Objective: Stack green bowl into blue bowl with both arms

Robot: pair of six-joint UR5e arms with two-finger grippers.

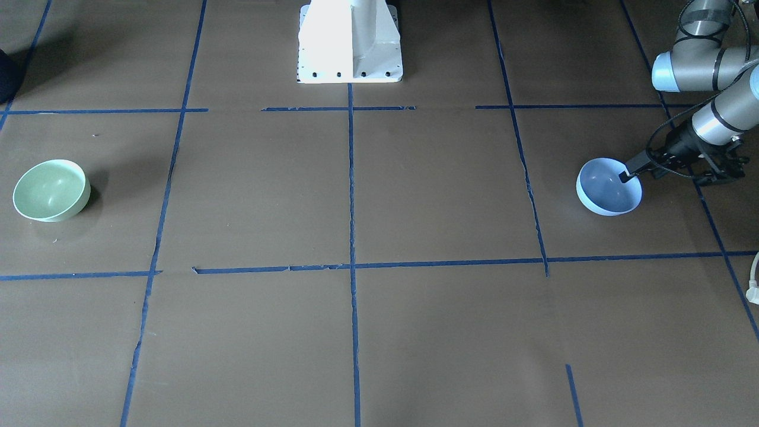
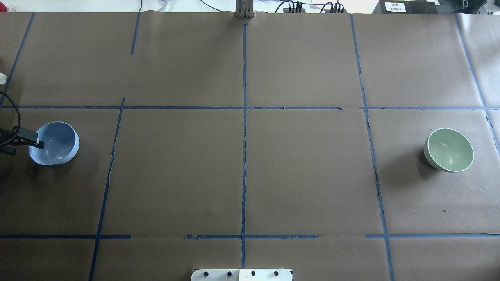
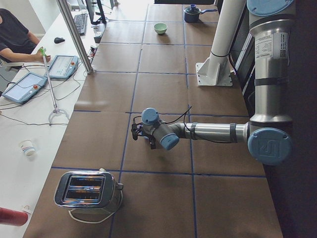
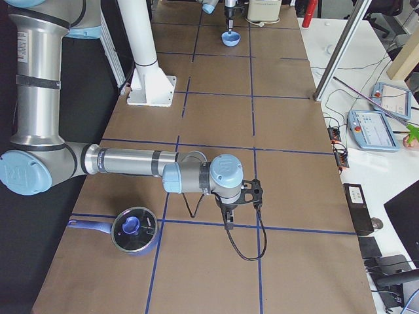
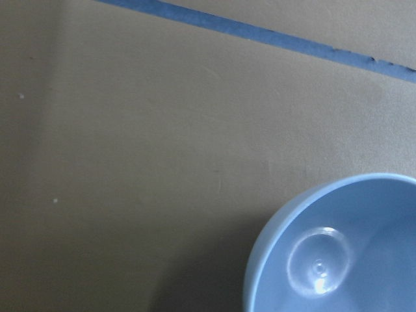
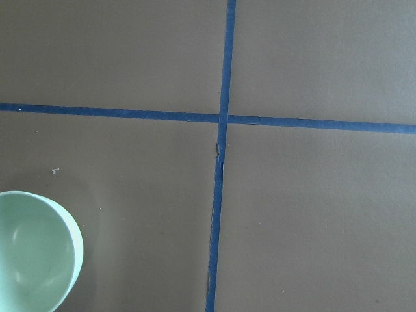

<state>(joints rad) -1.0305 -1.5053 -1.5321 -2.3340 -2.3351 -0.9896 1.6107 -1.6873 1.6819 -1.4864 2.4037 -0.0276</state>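
stacking not started: the green bowl (image 1: 51, 190) sits upright and empty at the left edge of the front-facing view, and the blue bowl (image 1: 606, 196) is well apart at right centre. both are pale, smooth and deep-sided. the left gripper (image 1: 628, 175) has one finger inside the blue bowl's rim and seemingly straddles it, though clamping cannot be told; the right gripper (image 4: 227, 221) shows only in a side view, and it is open.

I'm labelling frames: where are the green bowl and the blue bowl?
green bowl (image 2: 449, 150): overhead view, on its inside bottom.
blue bowl (image 2: 58, 143): overhead view, on its inside bottom.
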